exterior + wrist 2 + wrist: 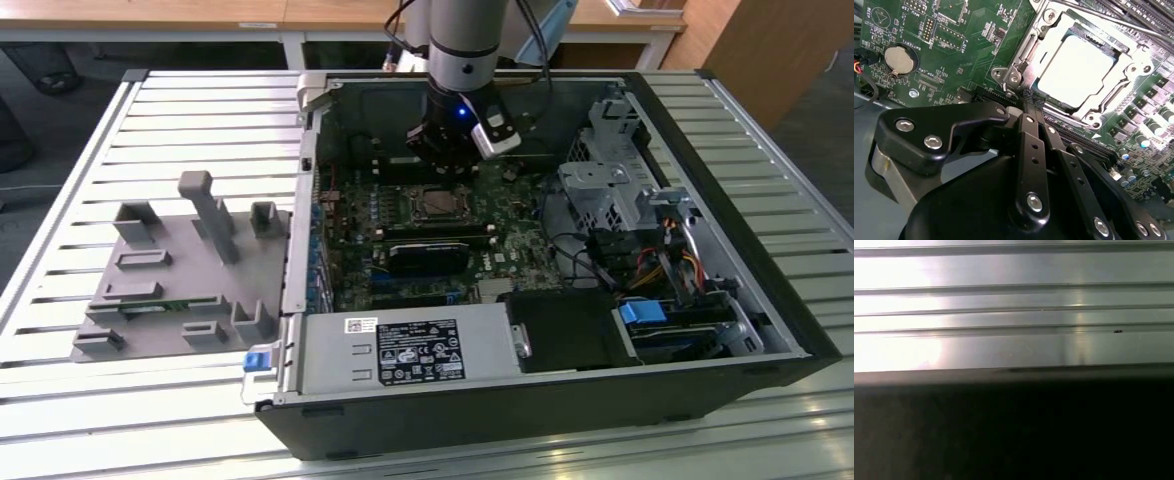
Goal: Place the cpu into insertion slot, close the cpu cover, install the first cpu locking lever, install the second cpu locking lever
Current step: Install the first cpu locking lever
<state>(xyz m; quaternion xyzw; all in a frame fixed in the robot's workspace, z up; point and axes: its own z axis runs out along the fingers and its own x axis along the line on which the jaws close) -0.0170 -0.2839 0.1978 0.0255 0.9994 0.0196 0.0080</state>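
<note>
In the exterior view the gripper point(447, 160) hangs inside the open computer case, just behind the insertion slot point(437, 204). The second wrist view shows its black fingers point(1026, 135) pressed together, and the gripper point(1030, 100) is shut on nothing, its tip close to a corner of the socket. The cpu point(1076, 70), a bright silver square, lies in the slot. The cpu cover point(1126, 62), a silver frame, lies flat around it. A thin lever rod point(1104, 17) runs along the socket's far side, and I cannot tell whether it is latched.
A grey parts fixture point(174, 270) sits on the slatted table at the exterior view's left. Inside the case are a black module point(434, 255), the power supply point(400, 350), a drive cage point(607, 190) and cables. A coin battery point(899, 59) sits on the board.
</note>
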